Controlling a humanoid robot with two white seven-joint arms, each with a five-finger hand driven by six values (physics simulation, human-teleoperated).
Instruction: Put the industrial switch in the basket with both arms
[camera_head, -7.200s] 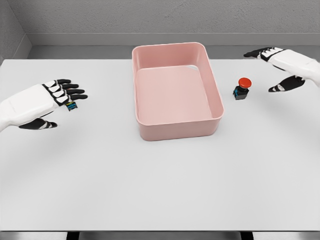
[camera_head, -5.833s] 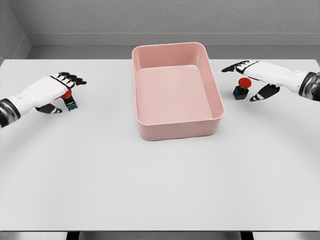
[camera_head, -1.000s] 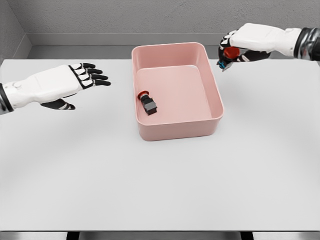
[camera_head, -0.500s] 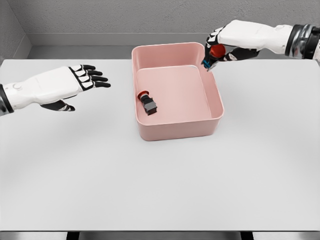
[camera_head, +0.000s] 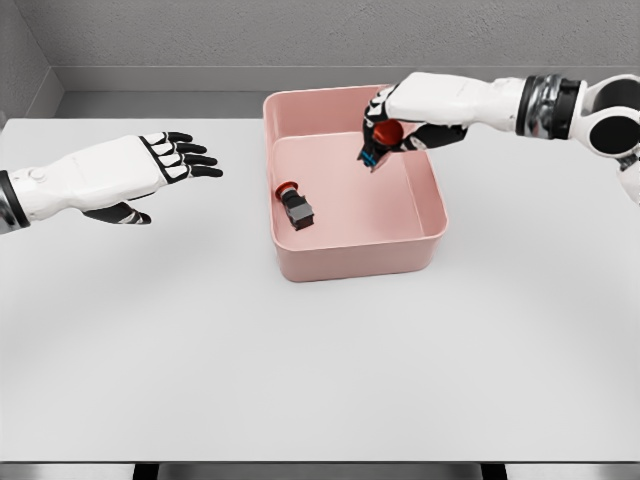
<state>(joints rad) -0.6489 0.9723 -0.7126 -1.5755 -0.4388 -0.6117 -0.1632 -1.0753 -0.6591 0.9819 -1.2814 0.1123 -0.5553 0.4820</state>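
The right hand (camera_head: 392, 125) grips a red-topped black switch (camera_head: 383, 140) in its fingers, above the pink plastic basket (camera_head: 352, 258). Another switch like it (camera_head: 293, 205) (tipped on its side) lies inside. The left hand (camera_head: 140, 170) hangs over the white counter (camera_head: 320, 370), fingers spread.

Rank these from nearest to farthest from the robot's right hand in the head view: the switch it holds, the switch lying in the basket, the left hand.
1. The held switch, gripped in the right hand over the basket.
2. The lying switch, on the basket floor, left side.
3. The left hand, over the table, far left.
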